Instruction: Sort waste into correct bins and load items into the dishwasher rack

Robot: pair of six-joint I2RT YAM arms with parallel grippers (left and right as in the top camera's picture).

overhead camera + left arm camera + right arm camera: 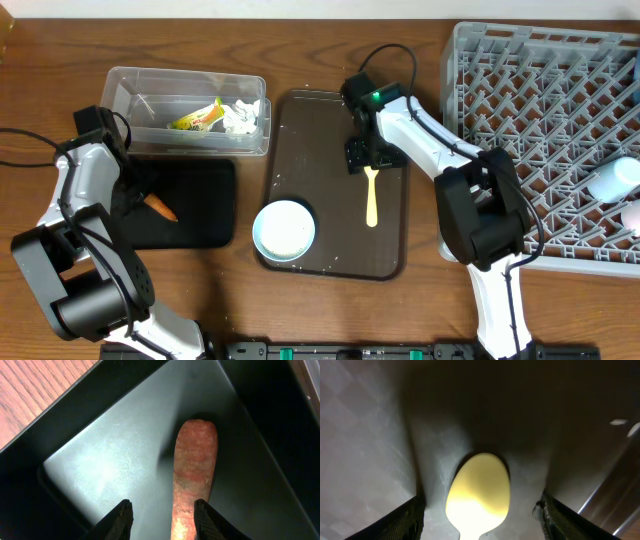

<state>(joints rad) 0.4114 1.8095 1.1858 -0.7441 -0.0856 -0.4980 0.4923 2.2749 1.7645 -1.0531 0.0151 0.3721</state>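
Observation:
The orange-brown carrot stick (pixel 161 207) lies in the black tray (pixel 205 215). My left gripper (pixel 140 196) is open just over it. In the left wrist view the stick (pixel 194 467) lies beside the right finger of the open gripper (pixel 162 515). The clear tub (pixel 135 85) holds the yellow-green wrapper (pixel 196 118) and white tissue (pixel 241 116). My right gripper (pixel 364 157) is open, low over the bowl end of the pale yellow spoon (pixel 372 200). In the right wrist view the spoon (pixel 479 487) lies between the open jaws (pixel 480 517). The light blue bowl (pixel 284 230) sits nearby. The plate is out of view.
Spoon and bowl lie on the dark brown serving tray (pixel 330 120), which has a few white specks. The grey dishwasher rack (pixel 530 120) fills the right side, with two cups (pixel 612 180) at its right edge. Cables trail over the wooden table (pixel 40 60).

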